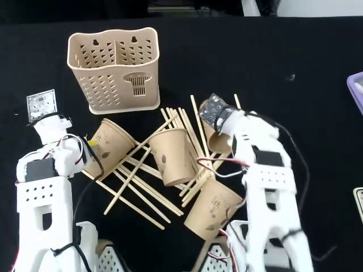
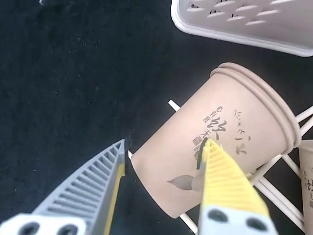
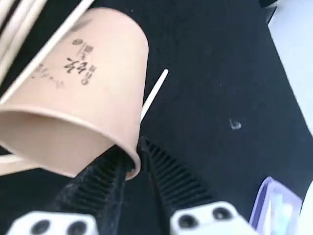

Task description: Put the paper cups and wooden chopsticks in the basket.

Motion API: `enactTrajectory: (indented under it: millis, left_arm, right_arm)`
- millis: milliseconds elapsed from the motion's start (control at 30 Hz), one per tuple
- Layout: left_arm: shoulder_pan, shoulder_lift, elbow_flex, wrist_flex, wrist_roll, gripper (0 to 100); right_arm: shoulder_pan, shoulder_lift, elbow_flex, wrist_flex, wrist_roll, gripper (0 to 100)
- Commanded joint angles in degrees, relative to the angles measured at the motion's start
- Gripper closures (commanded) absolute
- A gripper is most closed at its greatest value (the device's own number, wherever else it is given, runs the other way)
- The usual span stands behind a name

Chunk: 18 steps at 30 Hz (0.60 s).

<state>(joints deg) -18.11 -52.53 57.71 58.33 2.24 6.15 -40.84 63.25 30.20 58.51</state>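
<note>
Black worktop (image 1: 255,62). Beige slotted basket (image 1: 113,85) stands upright at the far left, with two compartments.

Four paper cups lie on their sides in front of the basket, amid a loose scatter of wooden chopsticks (image 1: 142,192).
- Left paper cup (image 1: 109,146): rests across several chopsticks, rim toward the basket. The left jaws are apart and straddle it near its base. The yellow finger (image 2: 225,181) lies over the cup wall (image 2: 234,117); the grey finger (image 2: 93,186) sits just beside the base. Whether either finger touches the cup cannot be told.
- Middle paper cup (image 1: 170,156): on the chopsticks, rim toward the basket.
- Near paper cup (image 1: 212,207): closest to the arm bases, touching chopstick ends.
- Right paper cup (image 1: 217,143): partly under the right arm. The right jaws are nearly together and pinch its rim wall (image 3: 83,98), one finger inside the mouth and one outside. A chopstick (image 3: 154,90) lies against it.

A purple container (image 1: 356,88) sits at the right edge.
</note>
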Motion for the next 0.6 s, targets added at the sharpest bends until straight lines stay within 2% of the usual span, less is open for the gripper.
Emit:
enactTrajectory:
  millis: [0,133,233,400,567]
  left_arm:
    - [-0.57,-1.41,-0.31,-0.88,0.18,75]
    - [-0.57,-1.41,-0.13,-1.23,0.44,75]
    - [-0.57,-1.41,-0.13,-1.23,0.53,75]
    - [-0.57,-1.41,-0.04,-1.14,0.53,75]
    - [-4.09,-1.41,-0.04,-1.49,0.53,75]
  right_arm:
    - [0.79,-10.77,-6.11,12.66,-4.75,98.8]
    - [0.62,-18.95,-15.87,24.79,-11.16,98.8]
    - [-1.76,-19.3,-25.8,32.97,-17.05,98.8]
    - [-7.65,-11.03,-42.07,41.93,-29.45,98.8]
    - [-11.52,0.57,-57.27,43.6,-39.65,98.8]
